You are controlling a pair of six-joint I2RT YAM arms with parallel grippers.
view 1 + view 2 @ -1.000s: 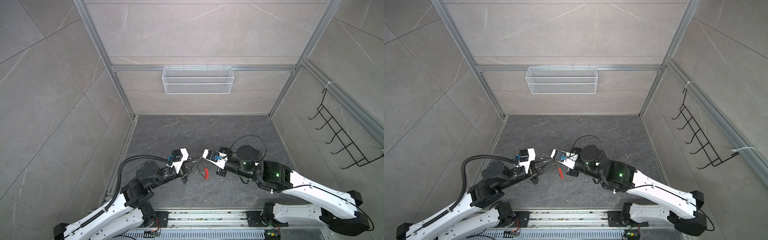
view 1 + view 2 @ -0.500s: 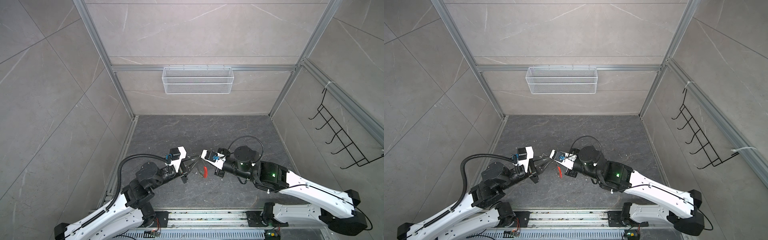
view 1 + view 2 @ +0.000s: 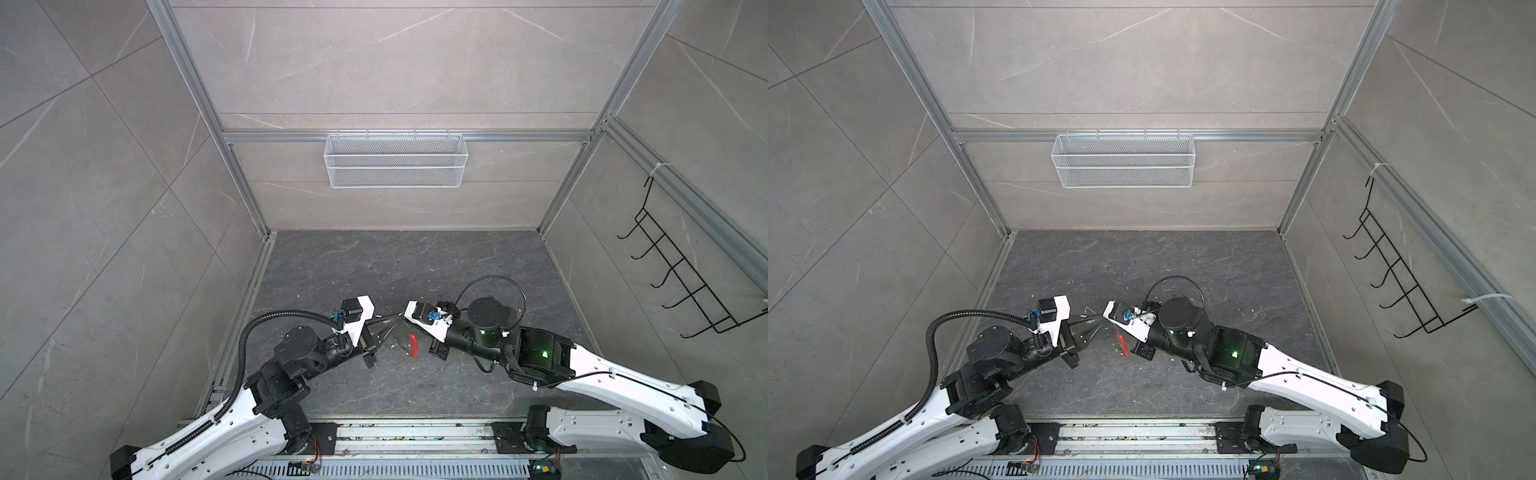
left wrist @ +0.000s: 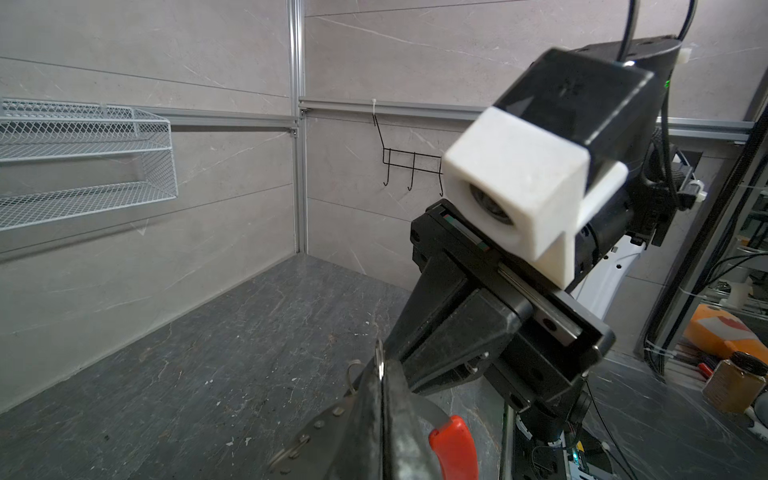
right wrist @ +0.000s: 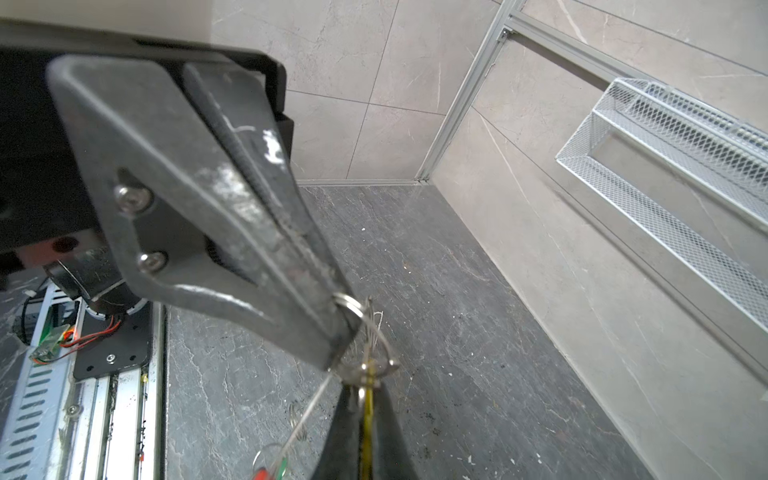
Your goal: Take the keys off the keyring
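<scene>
Floor (image 3: 374, 270) unchanged; left gripper (image 4: 380, 370) still pinches keyring (image 4: 320, 422), right gripper (image 5: 365, 395) yellow key (image 5: 366, 436).

dull grey metal keyring (image 4: 324, 430) (glossy red plastic segment (image 4: 453, 446))

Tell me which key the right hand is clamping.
The yellow key: its head sits edge-on between the right hand's fingers. The green key lies outside that grip, beside the red piece.
</scene>
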